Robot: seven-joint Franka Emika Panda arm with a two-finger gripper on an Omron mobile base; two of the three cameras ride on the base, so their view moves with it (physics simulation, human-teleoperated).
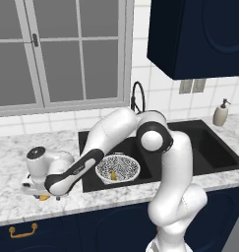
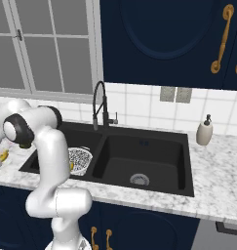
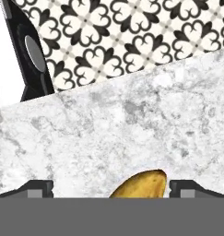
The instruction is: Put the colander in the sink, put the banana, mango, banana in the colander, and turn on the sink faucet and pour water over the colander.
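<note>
- Banana (image 3: 140, 184) sits right at the bottom of the hand view, its yellow end between the two finger tips (image 3: 39, 188), lying on the counter (image 3: 132, 120).
- Gripper (image 3: 111, 189) is spread wide, jaws either side of the banana, not clamped on it; whether the tips touch it can't be told.
- From the left base view the gripper (image 1: 42, 193) is down at the counter's front edge, left of the sink (image 1: 209, 147), with a bit of yellow banana (image 1: 44, 198) showing under it.
- Arm (image 1: 155, 162) rises at lower right, elbow bent over the sink's left basin, forearm reaching down and left, hand pointing down.
- Colander (image 1: 118, 168) sits in the left basin, white and speckled, with something yellow (image 1: 112, 174) inside; can't tell which fruit.
- Right base view: colander (image 2: 80, 158) partly behind the arm, banana (image 2: 3, 156) at the far left edge on the counter.
- Faucet (image 2: 99, 105) stands behind the sink (image 2: 139, 146) at the divider, black gooseneck with the spout arching to the left.
- Right basin has only its silver drain (image 2: 139, 179).
- Soap dispenser (image 2: 205, 132) on the counter right of the sink.
- Counter is grey-white marble; dark blue cabinets (image 1: 199, 34) above and below with brass handles (image 1: 22, 230).
- Window (image 1: 57, 54) behind the counter, white tile wall, outlets (image 2: 175, 94).
- Patterned black-and-white floor (image 3: 132, 32) beyond the counter edge in the hand view.
</note>
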